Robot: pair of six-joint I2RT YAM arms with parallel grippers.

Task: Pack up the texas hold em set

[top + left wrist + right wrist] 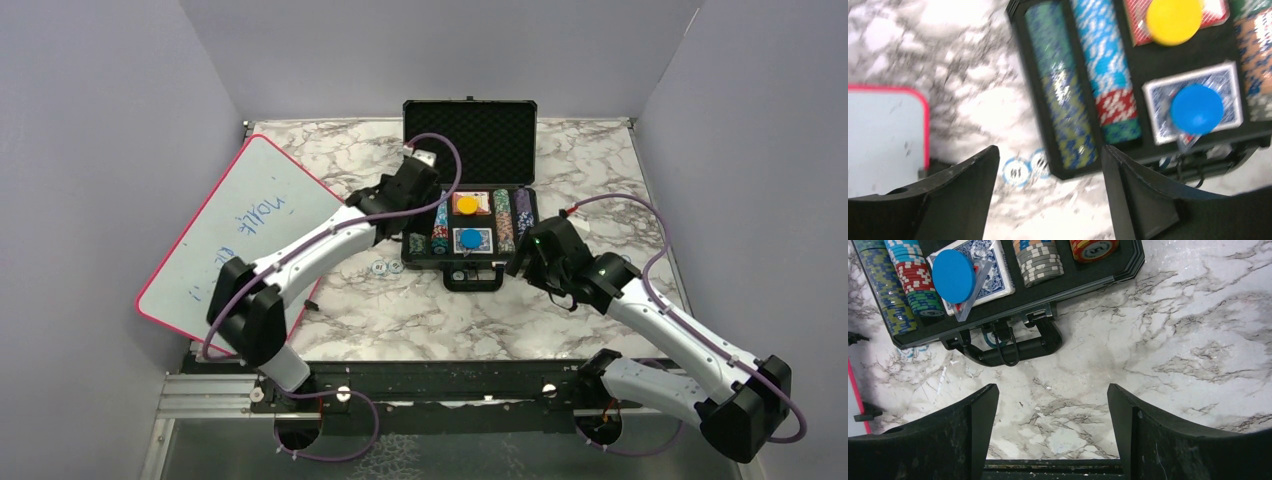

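Far left: whiteboard (235, 235), flat, red rim, blue scribble, lying tilted across the table edge.

Left gripper (1049, 150): jaws wide apart, nothing held. It hangs over the near-left corner of the briefcase (470, 140). Two loose chips (1017, 171) lie flat on the marble table (600, 170), touching each other, just outside that corner and nearer the left finger.

The briefcase is mid-table, black hard shell, with the lid upright showing ribbed foam.

Tray contents, left to right:
- green/blue-yellow chip row (1063, 100)
- light-blue/red/teal chip row (1105, 60)
- red deck (1135, 20) at the far side, with a yellow button (1174, 20) on it
- blue deck (1157, 100) at the near side, with a blue button (1196, 109) on it
- grey/orange chips (1040, 260)
- red/yellow chips (1095, 246)

Both buttons are smooth round discs, and the chips are edge-striped.

Handle (1018, 349) is a black bar on the near wall.

Right gripper (1051, 387): jaws wide apart, empty, over bare marble near the handle and not touching it.
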